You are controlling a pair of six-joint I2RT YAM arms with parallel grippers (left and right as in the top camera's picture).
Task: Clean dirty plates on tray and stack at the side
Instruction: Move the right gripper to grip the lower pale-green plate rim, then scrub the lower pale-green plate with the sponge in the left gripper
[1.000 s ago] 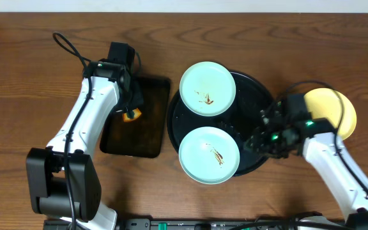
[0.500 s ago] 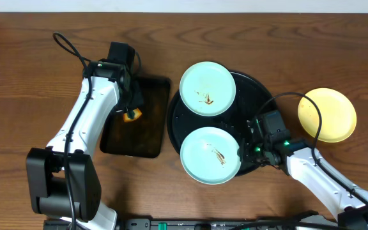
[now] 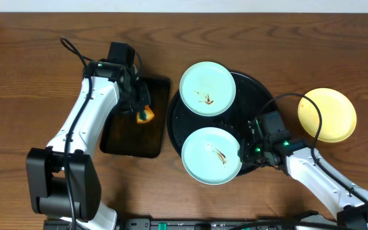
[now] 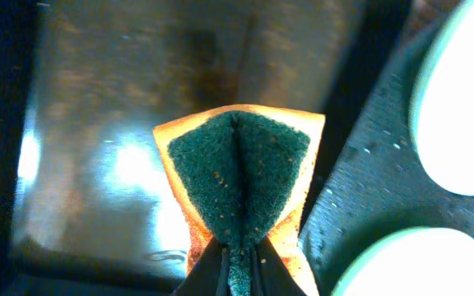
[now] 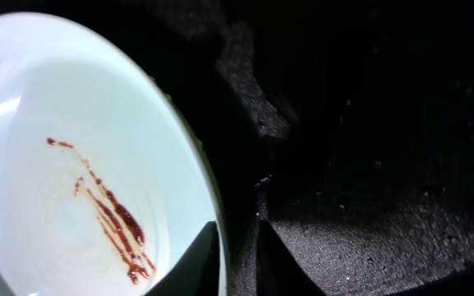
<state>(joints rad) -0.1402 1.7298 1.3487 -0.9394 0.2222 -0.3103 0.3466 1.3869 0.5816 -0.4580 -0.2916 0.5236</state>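
Note:
The round black tray [image 3: 255, 96] holds two mint-blue plates with brown smears: an upper plate [image 3: 207, 88] and a lower plate [image 3: 211, 155]. The yellow plate [image 3: 328, 115] lies on the table to the right of the tray. My right gripper [image 3: 246, 151] is at the lower plate's right rim. In the right wrist view its fingers [image 5: 239, 259] are closed across the rim of that smeared plate [image 5: 81, 164]. My left gripper [image 3: 142, 110] is shut on a folded orange-and-green sponge [image 4: 237, 164], held above the rectangular tray's right edge, next to the round tray [image 4: 369, 164].
A smaller rectangular black tray [image 3: 133, 137] with a wet, shiny bottom [image 4: 113, 99] lies left of the round tray. Both mint plates reach over the round tray's rim. A cable loops above my right arm near the yellow plate.
My left gripper has carried the sponge right, toward the round tray. My right arm came from beside the yellow plate to the lower mint plate's rim and has stayed there.

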